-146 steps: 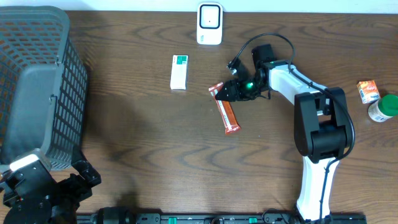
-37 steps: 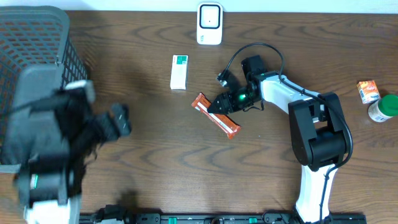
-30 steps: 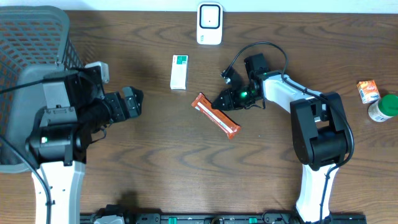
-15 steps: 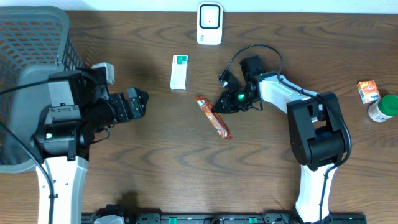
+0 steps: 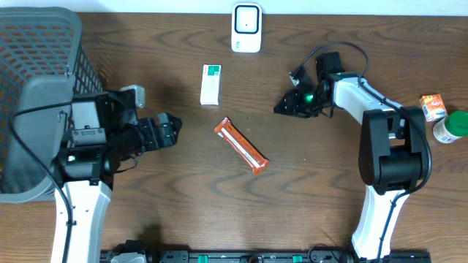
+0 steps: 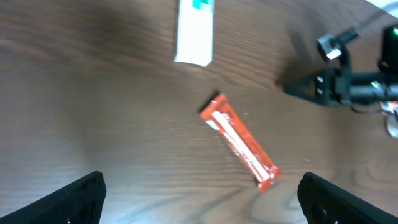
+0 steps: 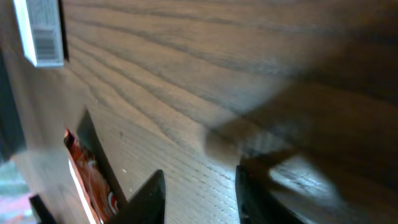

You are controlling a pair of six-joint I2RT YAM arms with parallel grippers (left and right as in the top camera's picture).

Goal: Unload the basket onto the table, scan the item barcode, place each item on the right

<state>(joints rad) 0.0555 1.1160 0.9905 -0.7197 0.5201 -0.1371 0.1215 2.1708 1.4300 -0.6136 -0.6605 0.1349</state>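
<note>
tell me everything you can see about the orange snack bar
The snack bar is a long, slim bar in a glossy orange-red wrapper with a pale stripe along it. It lies flat and diagonal on the wooden table, upper left to lower right from overhead, just below the white box. Only the table touches it.

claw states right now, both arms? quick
Left claw: wide open, empty.
Right claw: fingers slightly parted, holding nothing; the snack bar lies apart from it.
</note>
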